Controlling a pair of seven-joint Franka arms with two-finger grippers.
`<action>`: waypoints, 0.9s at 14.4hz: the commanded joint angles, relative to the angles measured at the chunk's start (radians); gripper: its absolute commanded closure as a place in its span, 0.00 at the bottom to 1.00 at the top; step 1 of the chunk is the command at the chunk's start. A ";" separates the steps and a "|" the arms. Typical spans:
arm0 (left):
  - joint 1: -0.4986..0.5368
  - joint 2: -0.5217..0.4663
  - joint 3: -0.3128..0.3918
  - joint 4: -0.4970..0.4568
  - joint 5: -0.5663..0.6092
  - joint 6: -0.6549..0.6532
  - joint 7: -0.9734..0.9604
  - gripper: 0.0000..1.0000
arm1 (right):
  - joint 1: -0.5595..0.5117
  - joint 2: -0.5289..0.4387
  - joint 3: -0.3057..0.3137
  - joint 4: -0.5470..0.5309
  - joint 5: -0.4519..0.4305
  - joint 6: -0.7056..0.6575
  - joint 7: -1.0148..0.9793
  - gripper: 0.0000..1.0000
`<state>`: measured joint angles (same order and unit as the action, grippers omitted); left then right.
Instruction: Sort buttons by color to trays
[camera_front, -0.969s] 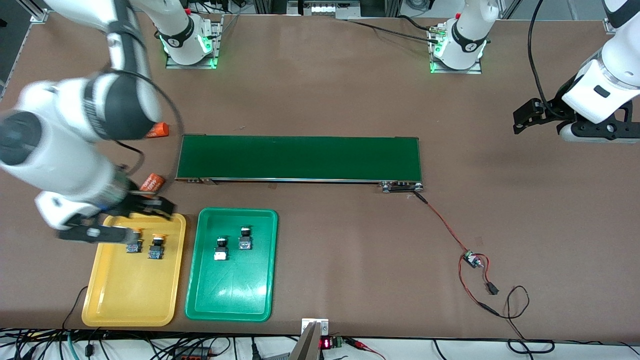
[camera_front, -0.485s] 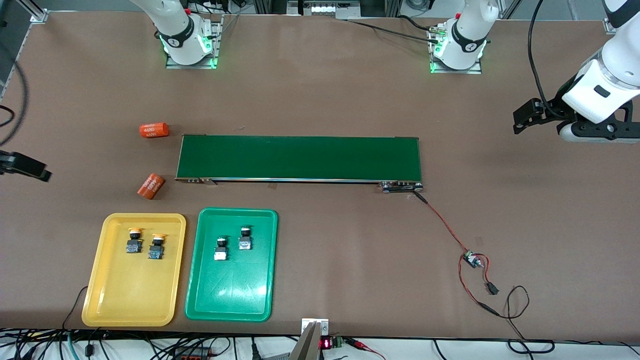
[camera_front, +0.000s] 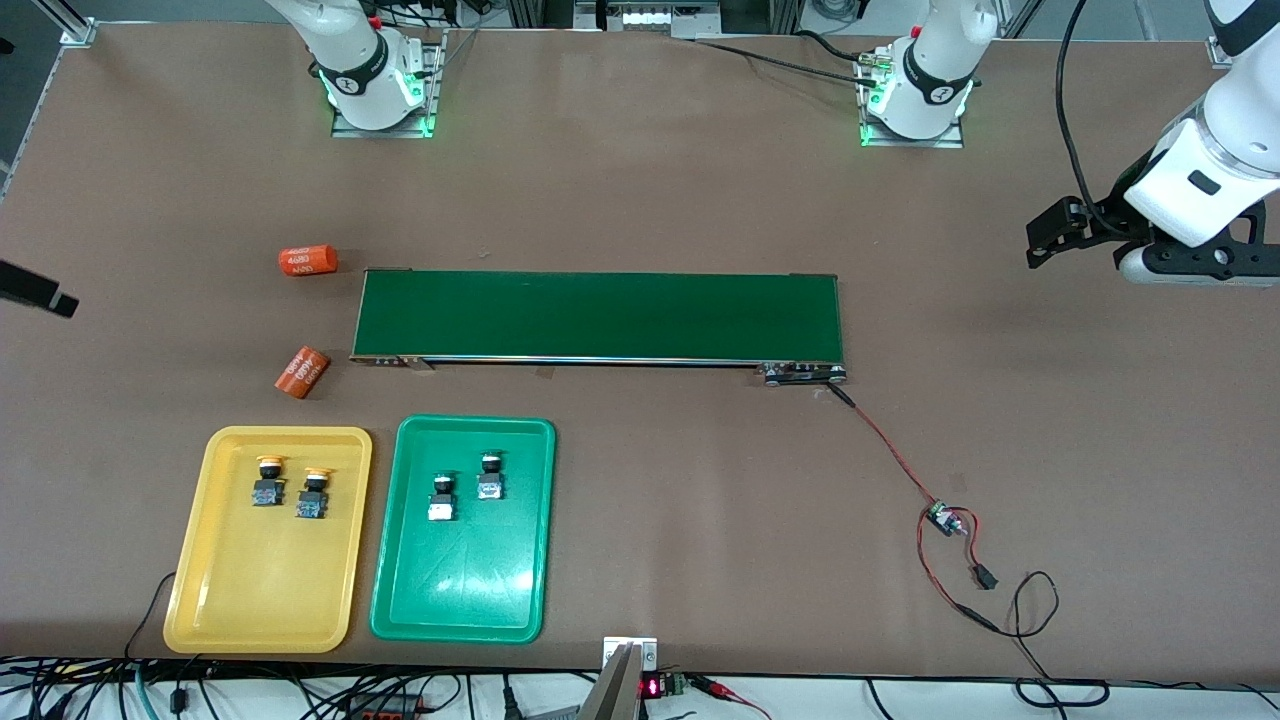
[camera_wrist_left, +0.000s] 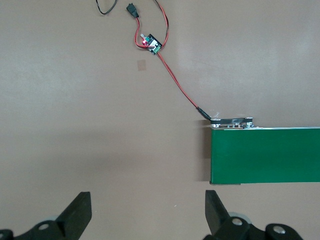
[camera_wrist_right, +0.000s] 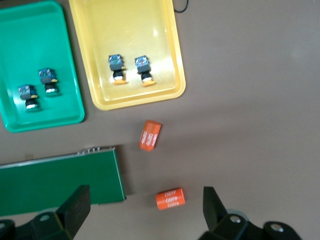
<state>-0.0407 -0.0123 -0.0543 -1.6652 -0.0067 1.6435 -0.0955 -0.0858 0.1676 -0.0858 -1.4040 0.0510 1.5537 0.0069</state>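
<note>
Our right gripper (camera_wrist_right: 142, 212) has withdrawn to the frame's left edge, both claws apart; returning could scatter the sorted buttons (camera_front: 268, 481).

Two orange cylinders lie at the left of the front picture, one (camera_front: 308, 261) at upper left and one (camera_front: 302, 372) just below it. Each is printed with a word in white, repeated along its side.

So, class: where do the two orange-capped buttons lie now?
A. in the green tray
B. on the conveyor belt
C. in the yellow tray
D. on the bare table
C: both orange-capped buttons lie side by side in the yellow tray; the green tray holds the other two.
</note>
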 joint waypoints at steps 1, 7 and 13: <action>-0.002 0.009 -0.001 0.028 0.013 -0.019 -0.004 0.00 | 0.061 -0.106 -0.017 -0.127 -0.052 0.031 0.007 0.00; -0.004 0.009 -0.001 0.028 0.013 -0.019 -0.004 0.00 | 0.097 -0.128 -0.051 -0.165 -0.091 0.086 -0.042 0.00; -0.004 0.009 -0.001 0.028 0.014 -0.019 -0.004 0.00 | 0.097 -0.238 -0.043 -0.286 -0.092 0.080 -0.038 0.00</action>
<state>-0.0407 -0.0123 -0.0543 -1.6650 -0.0067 1.6435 -0.0959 0.0010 -0.0118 -0.1281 -1.6343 -0.0222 1.6287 -0.0162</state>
